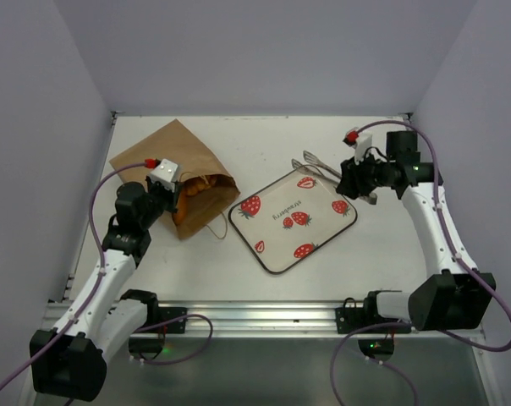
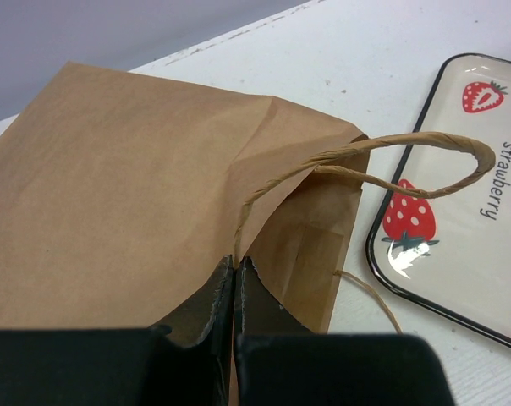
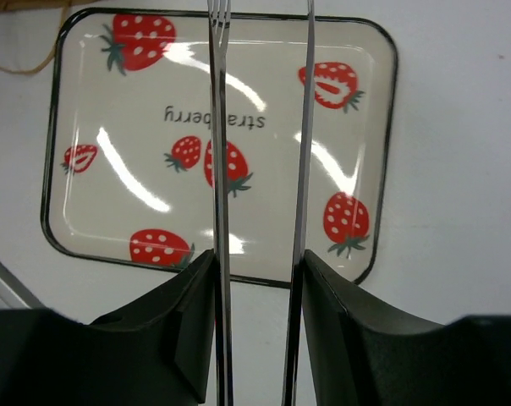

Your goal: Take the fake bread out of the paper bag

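Note:
The brown paper bag [image 1: 173, 155] lies on its side at the left, mouth toward the tray. Glossy orange fake bread [image 1: 198, 188] shows just inside the mouth. My left gripper [image 1: 174, 198] is shut at the upper edge of the bag's mouth [image 2: 234, 264], pinching a twisted handle [image 2: 425, 145]. The bread is hidden in the left wrist view. My right gripper [image 1: 350, 179] hangs over the tray's far right side, shut on a pair of metal tongs [image 3: 220, 127]. Both fingers press the tongs' two arms [image 3: 257, 262], whose tips stand apart over the tray.
A white strawberry-printed tray [image 1: 264, 247] with a dark rim [image 3: 389, 127] lies in the middle, between the bag and the right arm. The bag's second handle [image 1: 215, 227] trails on the table beside the tray's left corner. Grey walls close in on the table.

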`<state>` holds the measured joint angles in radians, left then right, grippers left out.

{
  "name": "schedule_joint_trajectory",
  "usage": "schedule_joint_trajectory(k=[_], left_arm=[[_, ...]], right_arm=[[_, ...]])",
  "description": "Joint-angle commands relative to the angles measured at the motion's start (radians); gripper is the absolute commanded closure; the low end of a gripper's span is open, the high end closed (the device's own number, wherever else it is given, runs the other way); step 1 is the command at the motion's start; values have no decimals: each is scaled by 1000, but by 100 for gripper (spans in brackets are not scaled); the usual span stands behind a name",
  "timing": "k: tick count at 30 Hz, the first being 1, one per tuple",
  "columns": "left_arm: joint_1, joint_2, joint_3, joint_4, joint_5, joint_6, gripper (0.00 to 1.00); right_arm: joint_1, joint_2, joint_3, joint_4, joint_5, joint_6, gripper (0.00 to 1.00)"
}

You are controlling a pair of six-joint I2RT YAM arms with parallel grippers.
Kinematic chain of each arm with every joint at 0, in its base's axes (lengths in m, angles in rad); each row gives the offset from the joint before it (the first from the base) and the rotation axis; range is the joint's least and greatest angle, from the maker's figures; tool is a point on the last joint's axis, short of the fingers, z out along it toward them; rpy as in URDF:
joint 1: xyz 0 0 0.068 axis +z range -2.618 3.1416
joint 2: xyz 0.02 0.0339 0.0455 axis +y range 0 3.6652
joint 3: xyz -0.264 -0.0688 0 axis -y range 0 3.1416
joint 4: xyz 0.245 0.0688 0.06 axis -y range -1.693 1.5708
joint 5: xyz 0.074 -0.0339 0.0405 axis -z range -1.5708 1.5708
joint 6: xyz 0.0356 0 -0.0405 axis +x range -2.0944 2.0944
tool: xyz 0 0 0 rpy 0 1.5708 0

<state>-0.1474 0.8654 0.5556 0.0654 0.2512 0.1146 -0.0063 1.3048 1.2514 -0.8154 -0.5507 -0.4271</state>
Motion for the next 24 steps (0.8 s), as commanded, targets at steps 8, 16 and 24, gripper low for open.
schedule_joint_trajectory(k=[8,16,24], left_arm=[[-11,4,96,63,112,-113,100],[-11,14,98,48,106,-185,100],[-11,9,78,57,91,-211,100]], right_arm=[[402,-53,-80,-21,27,-183,55],[655,138,25,183,84,19,57],[666,290,51,431,17,307,56]])
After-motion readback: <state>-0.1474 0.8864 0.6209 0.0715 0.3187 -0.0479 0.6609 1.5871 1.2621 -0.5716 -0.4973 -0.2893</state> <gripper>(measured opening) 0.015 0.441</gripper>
